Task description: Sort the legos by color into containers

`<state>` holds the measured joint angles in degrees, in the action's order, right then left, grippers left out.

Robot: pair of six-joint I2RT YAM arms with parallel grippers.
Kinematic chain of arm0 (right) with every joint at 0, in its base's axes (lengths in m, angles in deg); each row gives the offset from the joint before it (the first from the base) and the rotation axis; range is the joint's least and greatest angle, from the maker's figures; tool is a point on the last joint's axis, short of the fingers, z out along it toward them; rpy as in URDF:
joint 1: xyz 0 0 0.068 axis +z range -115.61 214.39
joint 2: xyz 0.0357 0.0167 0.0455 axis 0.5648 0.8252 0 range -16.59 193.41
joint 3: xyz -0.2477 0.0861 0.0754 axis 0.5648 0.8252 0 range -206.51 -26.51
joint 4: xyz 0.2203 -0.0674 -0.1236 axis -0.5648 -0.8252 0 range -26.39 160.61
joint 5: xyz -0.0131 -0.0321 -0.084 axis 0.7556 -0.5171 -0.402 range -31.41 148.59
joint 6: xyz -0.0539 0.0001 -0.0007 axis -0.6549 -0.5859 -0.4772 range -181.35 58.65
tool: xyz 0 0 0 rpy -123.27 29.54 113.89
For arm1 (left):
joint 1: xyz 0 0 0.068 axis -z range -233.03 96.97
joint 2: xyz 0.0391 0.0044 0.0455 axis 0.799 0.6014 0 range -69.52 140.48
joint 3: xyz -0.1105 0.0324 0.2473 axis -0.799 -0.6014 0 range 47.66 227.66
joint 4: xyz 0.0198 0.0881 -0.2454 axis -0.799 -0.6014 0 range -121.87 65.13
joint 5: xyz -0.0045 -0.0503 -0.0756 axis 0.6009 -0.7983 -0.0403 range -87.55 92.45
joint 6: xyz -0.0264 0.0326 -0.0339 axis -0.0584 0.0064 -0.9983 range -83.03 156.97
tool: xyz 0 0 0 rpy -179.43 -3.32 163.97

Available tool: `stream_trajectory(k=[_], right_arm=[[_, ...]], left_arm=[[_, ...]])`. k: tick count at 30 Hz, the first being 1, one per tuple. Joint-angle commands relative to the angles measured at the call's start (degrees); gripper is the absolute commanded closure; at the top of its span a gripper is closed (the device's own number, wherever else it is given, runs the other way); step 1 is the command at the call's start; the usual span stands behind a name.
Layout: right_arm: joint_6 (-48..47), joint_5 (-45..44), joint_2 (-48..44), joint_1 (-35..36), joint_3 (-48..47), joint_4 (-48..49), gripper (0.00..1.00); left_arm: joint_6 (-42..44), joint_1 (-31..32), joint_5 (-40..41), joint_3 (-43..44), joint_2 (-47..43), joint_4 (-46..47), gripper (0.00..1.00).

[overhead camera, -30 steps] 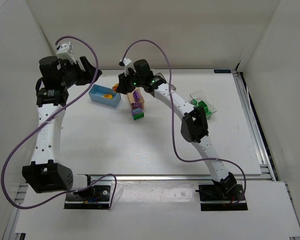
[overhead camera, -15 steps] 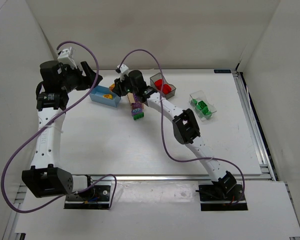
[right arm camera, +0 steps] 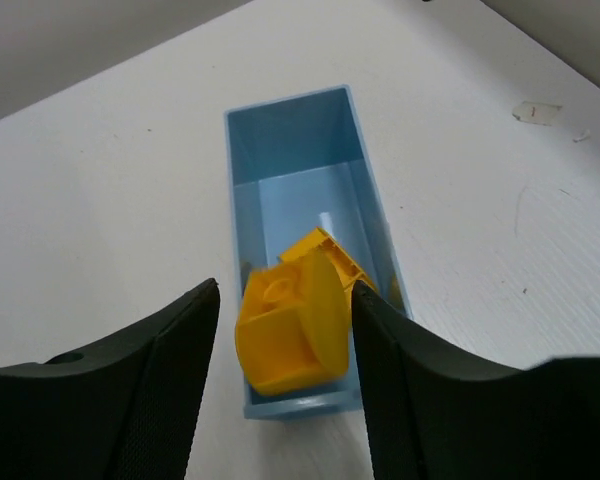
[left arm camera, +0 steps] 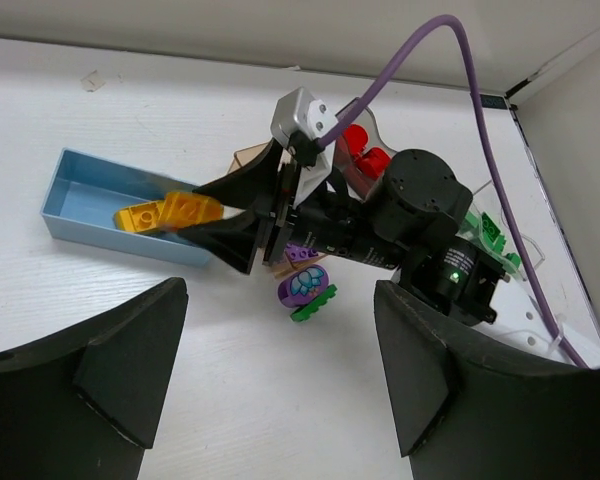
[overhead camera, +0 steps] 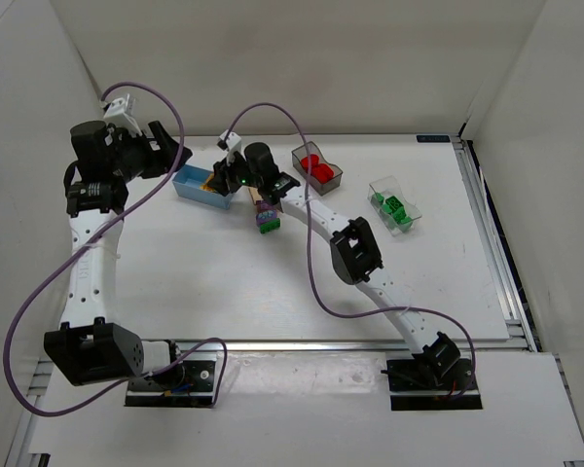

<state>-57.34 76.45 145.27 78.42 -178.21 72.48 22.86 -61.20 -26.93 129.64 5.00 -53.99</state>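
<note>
My right gripper hangs over the near end of the light blue bin. Its jaws stand open in the right wrist view. A yellow brick sits blurred between them, clear of the left finger, above the bin. Another yellow brick lies in the bin. A purple and green clump stands on the table by the tan bin, which the right arm mostly hides. My left gripper is open and empty, high at the back left.
A dark grey bin holds red bricks. A clear bin at the right holds green bricks. The purple oval piece on its green plate shows by the tan bin. The right arm stretches across the table's middle.
My right gripper has swung left from over the tan bin to over the blue bin, carrying the yellow brick. The grey bin with red bricks is uncovered. The left gripper shifted slightly left.
</note>
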Motion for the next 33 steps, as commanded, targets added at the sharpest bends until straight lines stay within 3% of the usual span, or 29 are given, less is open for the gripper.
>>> stream_trajectory(k=[1, 5, 10, 13, 19, 20, 22, 23, 25, 27, 31, 33], right_arm=[[-1.4, 2.2, 0.0, 0.5, -2.8, 4.5, 0.39], [-3.3, 3.0, -1.4, 1.2, -1.1, 6.0, 0.3], [-6.1, 2.0, -6.5, 0.8, 2.6, 4.6, 0.28], [-7.5, 3.2, -20.1, -1.6, 13.0, 2.3, 0.26], [-11.2, 10.6, -41.1, -10.4, 32.2, -10.2, 0.19], [-13.2, 11.2, -46.1, -11.6, 33.8, -15.7, 0.17], [-17.3, 15.9, -49.6, -15.4, 35.3, -24.0, 0.18], [-21.2, 17.7, -52.1, -16.7, 35.5, -32.7, 0.2], [-26.8, 22.7, -54.0, -19.7, 36.2, -42.0, 0.27], [-29.7, 22.5, -55.8, -20.6, 39.3, -49.9, 0.31], [-29.7, 20.9, -61.8, -22.8, 52.6, -49.3, 0.33], [-29.0, 19.1, -63.8, -23.6, 54.6, -48.8, 0.33]], left_arm=[[-0.4, -0.5, -1.1, -0.8, -0.9, -0.1, 0.14], [-0.8, -0.8, -1.6, -1.0, -0.6, 0.0, 0.14], [-0.1, -0.9, -3.1, -1.0, -0.3, 0.4, 0.14], [1.4, -0.5, -5.5, -1.6, 0.0, 0.2, 0.15], [9.5, 2.7, -11.6, -6.5, -0.3, -3.8, 0.26], [10.8, 3.0, -12.4, -7.3, -0.3, -5.2, 0.28], [16.0, 4.5, -13.3, -7.8, 0.9, -9.8, 0.32], [17.1, 5.4, -13.4, -7.9, 1.5, -11.8, 0.34], [21.6, 8.0, -11.5, -8.7, 2.9, -15.2, 0.35], [23.7, 11.6, -10.4, -9.4, 4.0, -16.0, 0.35], [25.6, 17.7, -5.2, -8.6, 8.0, -17.3, 0.34], [26.0, 21.4, -3.8, -8.1, 10.9, -17.0, 0.36]])
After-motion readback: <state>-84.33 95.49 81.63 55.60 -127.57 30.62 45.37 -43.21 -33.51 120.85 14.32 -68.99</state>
